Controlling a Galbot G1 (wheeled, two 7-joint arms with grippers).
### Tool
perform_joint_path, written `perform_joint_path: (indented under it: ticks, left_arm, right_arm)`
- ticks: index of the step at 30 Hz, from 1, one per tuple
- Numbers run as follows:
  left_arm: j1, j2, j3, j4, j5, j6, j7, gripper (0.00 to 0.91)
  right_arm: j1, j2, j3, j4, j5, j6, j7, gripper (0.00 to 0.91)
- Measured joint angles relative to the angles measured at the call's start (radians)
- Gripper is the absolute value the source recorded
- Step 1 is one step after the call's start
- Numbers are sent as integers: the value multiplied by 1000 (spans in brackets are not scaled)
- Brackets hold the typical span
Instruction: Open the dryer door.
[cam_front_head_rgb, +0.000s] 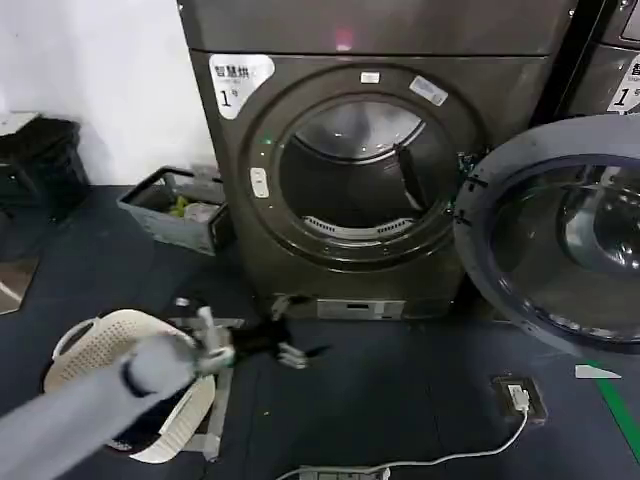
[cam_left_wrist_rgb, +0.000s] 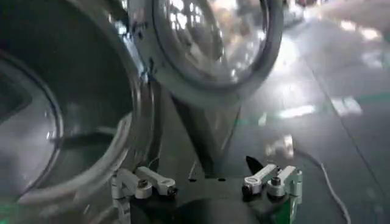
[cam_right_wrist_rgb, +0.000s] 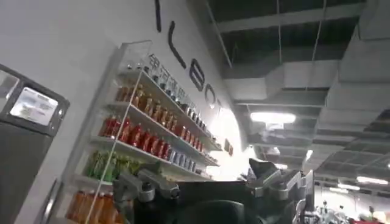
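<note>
Head view: the dryer door (cam_front_head_rgb: 555, 235) stood swung wide open to the right of the machine, hinged at the right edge of the opening, chrome ring and dark glass facing us. The dryer (cam_front_head_rgb: 370, 170) itself showed its round opening uncovered, with the drum interior visible and a "1" label at the upper left of the front panel. A second grey machine (cam_front_head_rgb: 615, 60) stood partly seen at the right edge.

We found the left hand (cam_front_head_rgb: 262, 347) low over the floor (cam_front_head_rgb: 400, 400), below and left of the dryer's bottom front, apart from the door. In the left wrist view the left hand (cam_left_wrist_rgb: 207, 185) had its fingers (cam_left_wrist_rgb: 152, 181) spread apart, nothing between them; the open door (cam_left_wrist_rgb: 210, 42) hung beyond, off the cabinet.

The right hand (cam_right_wrist_rgb: 210, 185) pointed up toward a ceiling and a shelf of bottles (cam_right_wrist_rgb: 146, 134); its fingers were parted and held nothing.

Also on the floor: a white laundry basket (cam_front_head_rgb: 110, 350) near the left arm, a grey bin (cam_front_head_rgb: 175, 210) left of the dryer, and a white cable (cam_front_head_rgb: 450, 455) at the front right.
</note>
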Motion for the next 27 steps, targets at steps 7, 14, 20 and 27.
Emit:
perform_joint_path:
  ticks: [7,14,20,27]
  left_arm:
    - [110,215,-153,-59,42,93,49,907]
    - [218,426,-249,-91,65,97,-54,907]
    - [247,567,-209,-66,106,84,-109,907]
    - [245,666,-140,-19,130,80,-109,907]
  right_arm:
    - [14,-8,-8,-2,-13,2,-2,907]
    - [12,-6,-6,1,-40,7,-5,907]
    - [-1,-13,19,-3,-40,9,-8,907]
    - [-8,-15,33,-8,-38,11,-5,907]
